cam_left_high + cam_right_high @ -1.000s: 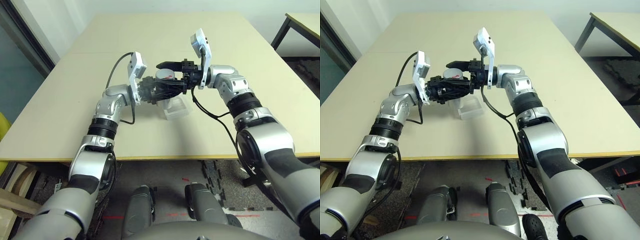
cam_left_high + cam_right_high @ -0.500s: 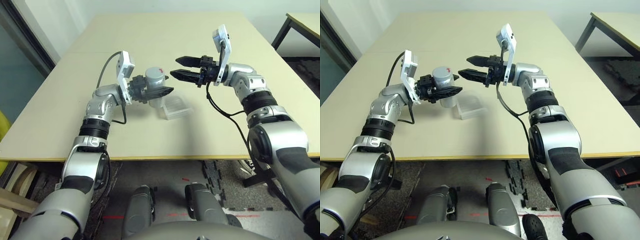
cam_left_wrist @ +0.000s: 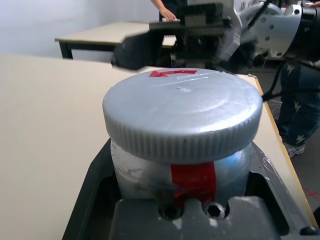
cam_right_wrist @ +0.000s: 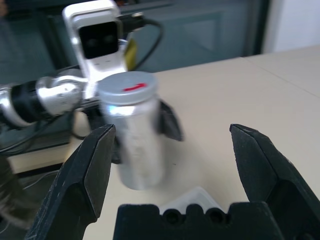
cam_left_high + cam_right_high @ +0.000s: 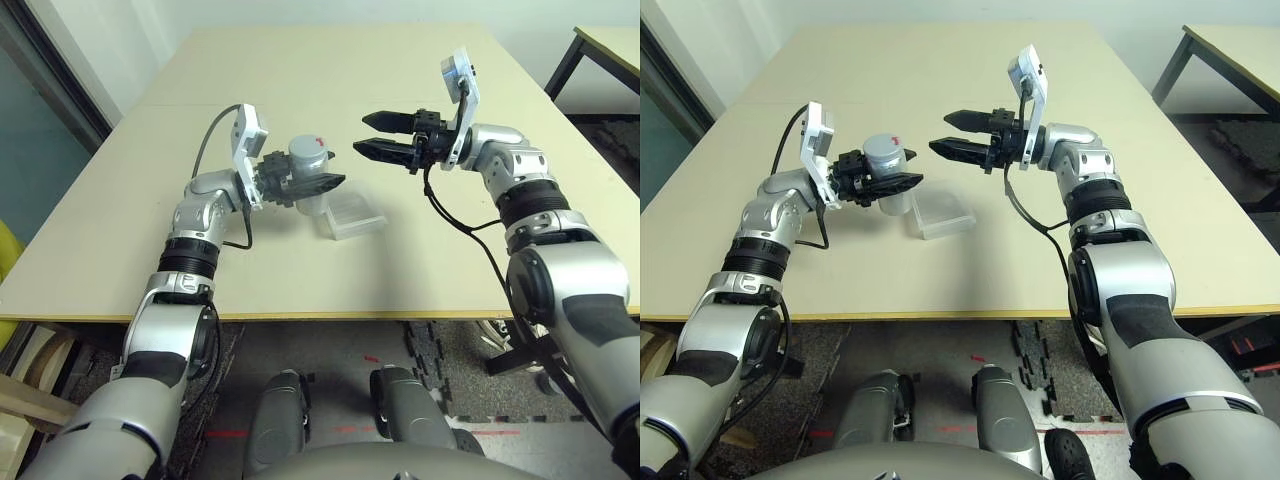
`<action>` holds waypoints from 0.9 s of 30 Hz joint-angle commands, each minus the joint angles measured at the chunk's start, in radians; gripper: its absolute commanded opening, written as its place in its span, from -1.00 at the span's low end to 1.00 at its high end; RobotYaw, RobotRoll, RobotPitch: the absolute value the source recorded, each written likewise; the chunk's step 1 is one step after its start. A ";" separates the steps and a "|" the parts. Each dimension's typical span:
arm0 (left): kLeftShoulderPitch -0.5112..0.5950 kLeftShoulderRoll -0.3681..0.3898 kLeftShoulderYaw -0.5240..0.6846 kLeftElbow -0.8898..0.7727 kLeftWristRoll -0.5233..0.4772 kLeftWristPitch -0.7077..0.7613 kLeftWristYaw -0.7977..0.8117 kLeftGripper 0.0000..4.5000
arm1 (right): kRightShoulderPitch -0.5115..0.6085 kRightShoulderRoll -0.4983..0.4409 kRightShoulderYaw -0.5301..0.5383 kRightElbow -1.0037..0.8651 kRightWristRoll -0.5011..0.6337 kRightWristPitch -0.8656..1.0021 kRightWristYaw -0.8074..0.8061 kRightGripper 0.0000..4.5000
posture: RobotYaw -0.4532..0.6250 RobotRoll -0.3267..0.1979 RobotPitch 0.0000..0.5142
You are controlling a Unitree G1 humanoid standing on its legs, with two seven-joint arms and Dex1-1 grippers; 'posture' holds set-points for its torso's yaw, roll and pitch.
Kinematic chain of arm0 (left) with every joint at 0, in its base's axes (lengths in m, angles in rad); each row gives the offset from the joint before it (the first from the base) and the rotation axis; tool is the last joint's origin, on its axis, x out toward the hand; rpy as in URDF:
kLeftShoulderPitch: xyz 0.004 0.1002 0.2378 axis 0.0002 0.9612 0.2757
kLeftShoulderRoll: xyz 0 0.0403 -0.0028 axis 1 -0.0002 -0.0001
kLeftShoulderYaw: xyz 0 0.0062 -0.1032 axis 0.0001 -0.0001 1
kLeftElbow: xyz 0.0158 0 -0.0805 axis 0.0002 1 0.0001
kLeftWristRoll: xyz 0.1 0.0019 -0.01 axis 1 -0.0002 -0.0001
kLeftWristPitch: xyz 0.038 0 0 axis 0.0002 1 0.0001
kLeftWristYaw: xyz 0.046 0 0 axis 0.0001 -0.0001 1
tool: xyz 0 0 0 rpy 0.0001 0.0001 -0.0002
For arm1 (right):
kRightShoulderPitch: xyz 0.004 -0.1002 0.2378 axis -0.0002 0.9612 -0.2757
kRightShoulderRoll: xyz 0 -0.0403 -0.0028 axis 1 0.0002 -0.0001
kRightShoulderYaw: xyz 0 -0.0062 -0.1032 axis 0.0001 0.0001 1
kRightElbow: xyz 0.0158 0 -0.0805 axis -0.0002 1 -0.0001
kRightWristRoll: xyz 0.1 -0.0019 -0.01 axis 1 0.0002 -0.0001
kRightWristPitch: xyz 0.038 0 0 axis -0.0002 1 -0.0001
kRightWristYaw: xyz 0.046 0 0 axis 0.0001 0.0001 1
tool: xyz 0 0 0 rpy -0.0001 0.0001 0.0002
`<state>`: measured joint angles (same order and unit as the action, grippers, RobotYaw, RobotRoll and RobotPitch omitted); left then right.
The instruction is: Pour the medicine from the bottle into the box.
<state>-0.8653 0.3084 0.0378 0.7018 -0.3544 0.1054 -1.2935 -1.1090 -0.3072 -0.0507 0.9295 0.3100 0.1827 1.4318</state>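
Note:
My left gripper is shut on the bottle, a silver-grey cylinder with a red stripe. The bottle stands upright above the table, its round grey cap on. Just to its right and nearer to me, the clear box lies flat on the table. My right gripper hovers open to the right of the bottle at cap height, pointing at it without touching, and holds nothing. In the right wrist view the bottle stands ahead between the fingers. The medicine is hidden.
The beige table runs far back and to both sides. A second table stands at the back right. Dark floor mats lie below the near edge. A person's arm shows far off in the left wrist view.
The right gripper has left the bottle's cap and drawn back to the right, open. The left gripper has carried the bottle a little to the left, with the cap still on.

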 commanded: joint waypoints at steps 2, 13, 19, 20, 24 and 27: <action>-0.026 -0.021 -0.015 0.042 0.016 -0.022 -0.011 0.21 | 0.029 0.023 0.020 -0.103 0.017 0.041 0.027 1.00 | -0.61 0.25 -0.81; -0.028 -0.050 -0.031 0.041 0.015 -0.024 -0.021 0.21 | 0.011 0.067 0.029 -0.116 0.007 0.032 -0.011 1.00 | -0.63 0.25 -0.83; -0.011 -0.052 -0.038 0.022 0.018 -0.025 -0.025 0.21 | -0.003 0.083 0.030 -0.092 -0.002 0.011 -0.033 1.00 | -0.61 0.25 -0.83; -0.009 -0.053 -0.039 0.021 0.019 -0.024 -0.025 0.21 | -0.005 0.086 0.030 -0.088 -0.003 0.009 -0.035 1.00 | -0.61 0.25 -0.83; -0.002 -0.057 -0.044 0.008 0.017 -0.020 -0.022 0.21 | -0.010 0.097 0.032 -0.080 -0.006 0.003 -0.041 1.00 | -0.61 0.25 -0.81; -0.002 -0.060 -0.047 0.004 0.015 -0.017 -0.019 0.21 | -0.015 0.106 0.034 -0.070 -0.009 -0.002 -0.045 1.00 | -0.61 0.25 -0.81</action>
<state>-0.8766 0.2501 -0.0008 0.7215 -0.3484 0.0826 -1.3110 -1.1113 -0.2092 -0.0229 0.8402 0.3072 0.1911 1.3921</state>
